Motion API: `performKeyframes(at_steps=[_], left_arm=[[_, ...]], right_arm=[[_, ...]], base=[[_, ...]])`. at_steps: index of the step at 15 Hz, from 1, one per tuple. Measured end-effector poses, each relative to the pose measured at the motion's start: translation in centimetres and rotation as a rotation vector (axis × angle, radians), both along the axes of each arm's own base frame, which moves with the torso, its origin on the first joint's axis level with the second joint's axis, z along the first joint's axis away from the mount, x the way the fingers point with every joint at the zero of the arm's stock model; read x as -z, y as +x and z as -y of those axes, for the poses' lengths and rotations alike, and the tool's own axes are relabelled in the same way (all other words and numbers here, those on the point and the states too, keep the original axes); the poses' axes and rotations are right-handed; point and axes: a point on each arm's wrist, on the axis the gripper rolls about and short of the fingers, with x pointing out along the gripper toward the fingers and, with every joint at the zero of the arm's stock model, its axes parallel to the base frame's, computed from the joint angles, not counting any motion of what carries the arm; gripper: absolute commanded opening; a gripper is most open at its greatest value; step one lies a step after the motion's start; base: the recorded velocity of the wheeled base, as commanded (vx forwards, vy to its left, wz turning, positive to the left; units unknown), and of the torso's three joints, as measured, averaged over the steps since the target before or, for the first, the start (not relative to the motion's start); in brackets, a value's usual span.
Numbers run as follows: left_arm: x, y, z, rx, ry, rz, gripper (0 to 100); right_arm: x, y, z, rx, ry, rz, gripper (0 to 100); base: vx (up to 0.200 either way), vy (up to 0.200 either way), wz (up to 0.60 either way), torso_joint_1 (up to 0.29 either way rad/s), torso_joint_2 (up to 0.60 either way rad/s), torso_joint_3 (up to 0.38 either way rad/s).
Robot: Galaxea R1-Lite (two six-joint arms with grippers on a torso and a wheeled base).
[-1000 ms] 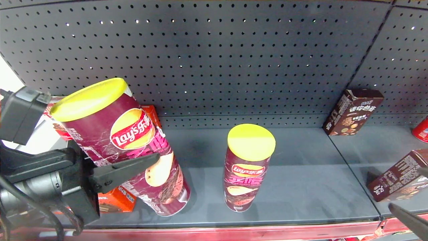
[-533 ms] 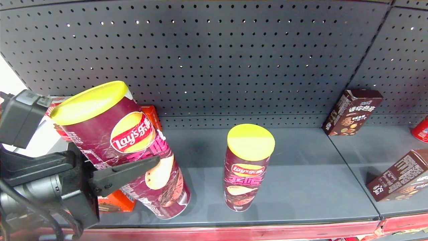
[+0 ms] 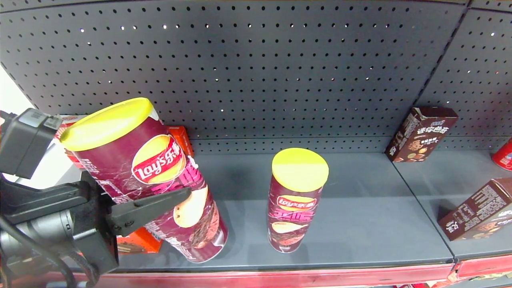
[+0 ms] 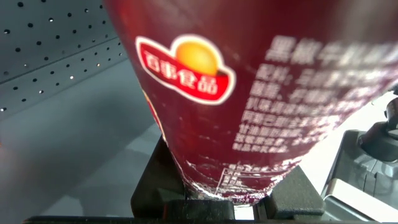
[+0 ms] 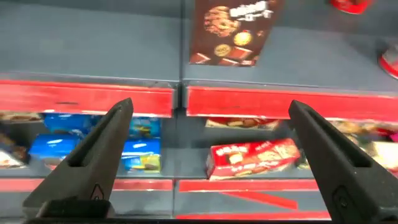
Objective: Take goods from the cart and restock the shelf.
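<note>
A maroon chip can with a yellow lid [image 3: 140, 164] leans to the left, its base at the shelf board [image 3: 360, 216] near the front edge. My left gripper [image 3: 168, 188] is shut on the can's middle; one black finger [image 3: 152, 204] crosses its front. In the left wrist view the can [image 4: 249, 93] rises from between the jaws of the left gripper [image 4: 230, 193]. A second, identical can [image 3: 298, 200] stands upright to the right, apart from the held one. My right gripper [image 5: 211, 109] is open and holds nothing, in front of the shelf's red front edge [image 5: 87, 96].
An orange box [image 3: 138, 242] lies behind the held can. Brown cookie boxes sit at the back right [image 3: 424, 134] and front right [image 3: 476, 210], with a red can [image 3: 505, 156] at the far right. A pegboard wall [image 3: 256, 68] backs the shelf. Blue packets [image 5: 140, 146] lie on a lower shelf.
The held can has sunk slightly toward the shelf with my left gripper. My right gripper's fingertip, seen at the lower right a second ago, has left the head view.
</note>
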Motion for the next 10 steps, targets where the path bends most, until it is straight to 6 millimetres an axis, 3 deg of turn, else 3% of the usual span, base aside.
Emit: performKeyframes(at_steps=[2, 5, 8, 10], left_arm=[[0.03, 0.0, -0.01, 0.0, 0.0, -0.001, 0], [0.1, -0.15, -0.09, -0.001, 0.0, 0.0, 0], [0.57, -0.35, -0.19, -0.003, 0.012, -0.007, 0], [0.71, -0.43, -0.24, -0.002, 0.023, -0.002, 0]], right_arm=[[0.01, -0.06, -0.27, -0.112, 0.036, -0.007, 100], [0.08, -0.17, 0.01, 0.098, 0.098, -0.007, 100], [0.21, -0.54, -0.36, 0.008, 0.11, 0.018, 100], [0.26, -0.68, 0.05, 0.213, 0.111, 0.035, 100]], base=[[0.0, 0.0, 0.0, 0.0, 0.0, 0.0], [0.0, 0.0, 0.0, 0.0, 0.0, 0.0], [0.0, 0.0, 0.0, 0.0, 0.0, 0.0], [0.0, 0.0, 0.0, 0.0, 0.0, 0.0]])
